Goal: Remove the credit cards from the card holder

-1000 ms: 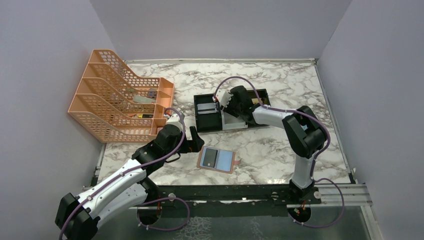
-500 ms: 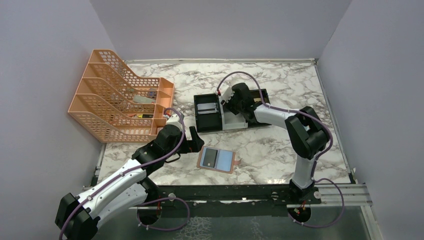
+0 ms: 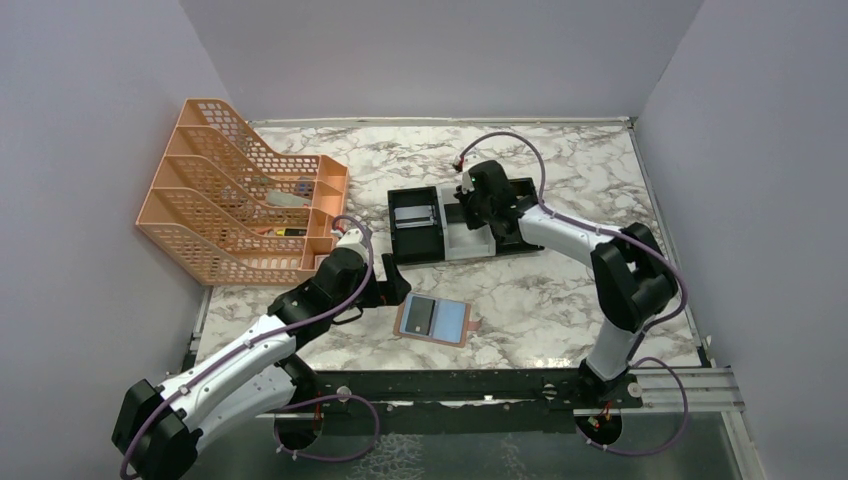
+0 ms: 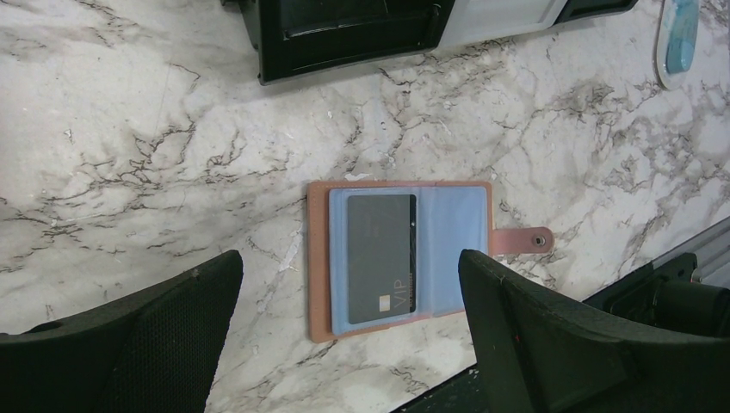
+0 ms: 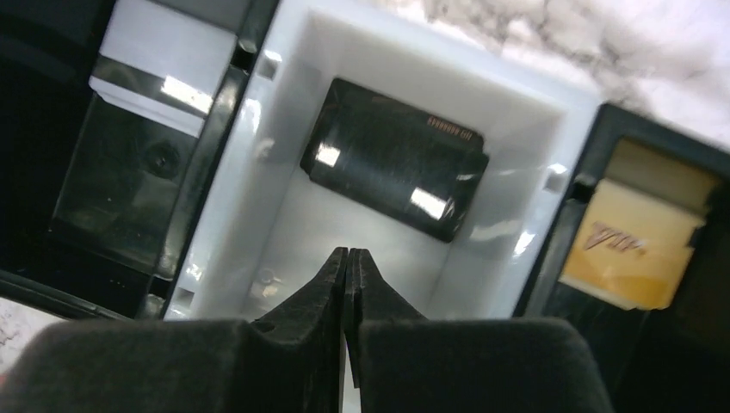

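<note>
Your left claw [image 3: 394, 280] is the nearer one. It hangs with its jaws spread wide, just left of the card holder [image 3: 433, 320], which lies opened flat on the marble-patterned bench [image 3: 560, 290] toward the near edge. The holder is tan-brown leather with a light-blue lining, and its snap tab [image 4: 540, 241] sticks out on the right.

One dark grey card [image 4: 380, 258] sits in the holder's left pocket. It is thin, smooth plastic, and its long axis runs near to far while the open holder's runs left to right. In the left wrist view the two fingers stand either side of the card's short span.

I judge the next move to be a short shift right and down onto that card. It lies nearly flush with the lining, so there is little edge to catch, and the light holder may slide or lift with it.

Your right claw [image 5: 348, 258] is well away at the far tray [image 5: 258, 129]. It is pressed together on nothing, over the white middle compartment where a glossy black card [image 5: 393, 159] lies flat. A gold card [image 5: 637, 245] rests in the right compartment.
</note>
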`<state>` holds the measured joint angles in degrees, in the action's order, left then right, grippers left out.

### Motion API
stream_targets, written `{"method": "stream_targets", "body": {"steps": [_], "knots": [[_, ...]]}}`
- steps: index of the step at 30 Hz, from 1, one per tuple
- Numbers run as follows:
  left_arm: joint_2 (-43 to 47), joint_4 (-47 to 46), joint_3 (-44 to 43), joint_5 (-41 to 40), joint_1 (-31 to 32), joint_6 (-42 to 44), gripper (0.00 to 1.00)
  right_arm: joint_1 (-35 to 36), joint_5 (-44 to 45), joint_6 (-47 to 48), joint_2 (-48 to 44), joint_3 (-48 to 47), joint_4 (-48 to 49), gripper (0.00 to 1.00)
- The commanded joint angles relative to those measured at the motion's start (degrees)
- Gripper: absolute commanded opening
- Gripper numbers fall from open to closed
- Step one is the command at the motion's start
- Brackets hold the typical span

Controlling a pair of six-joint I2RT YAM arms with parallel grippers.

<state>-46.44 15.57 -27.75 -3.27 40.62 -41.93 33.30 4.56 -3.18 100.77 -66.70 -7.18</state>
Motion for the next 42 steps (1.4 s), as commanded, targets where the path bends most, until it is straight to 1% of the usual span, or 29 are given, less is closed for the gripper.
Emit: {"method": "stream_targets", "body": {"steps": [1, 7, 15, 20, 26, 36, 42], "knots": [[-0.74, -2.41, -0.38, 1.58, -0.04, -0.43, 0.99, -0.16, 0.18, -8.14, 4.29, -3.93, -9.06, 0.03], [-0.96, -2.40, -0.77, 2.16, -0.02, -0.26, 0.99, -0.17, 2.48, -9.32, 8.56, -6.74, -9.74, 0.02], [-0.19, -1.87, -0.84, 1.72, -0.02, -0.34, 0.99, -0.16, 3.26, -10.35, 12.36, -9.45, -10.65, 0.02], [-0.26, -1.78, -0.82, 1.61, -0.02, -0.43, 0.99, -0.16, 6.17, -10.70, 14.71, -10.84, -10.54, 0.02], [-0.15, -1.60, -0.77, 1.45, -0.02, -0.43, 0.99, -0.16, 8.92, -10.71, 15.57, -10.88, -8.24, 0.02], [-0.31, -1.76, -0.55, 1.51, -0.02, -0.70, 0.99, -0.16, 10.27, -9.70, 15.98, -10.91, -5.82, 0.02], [-0.41, -1.85, -0.42, 1.71, -0.02, -0.61, 0.99, -0.16, 8.66, -9.15, 14.33, -10.22, -6.58, 0.03]]}}
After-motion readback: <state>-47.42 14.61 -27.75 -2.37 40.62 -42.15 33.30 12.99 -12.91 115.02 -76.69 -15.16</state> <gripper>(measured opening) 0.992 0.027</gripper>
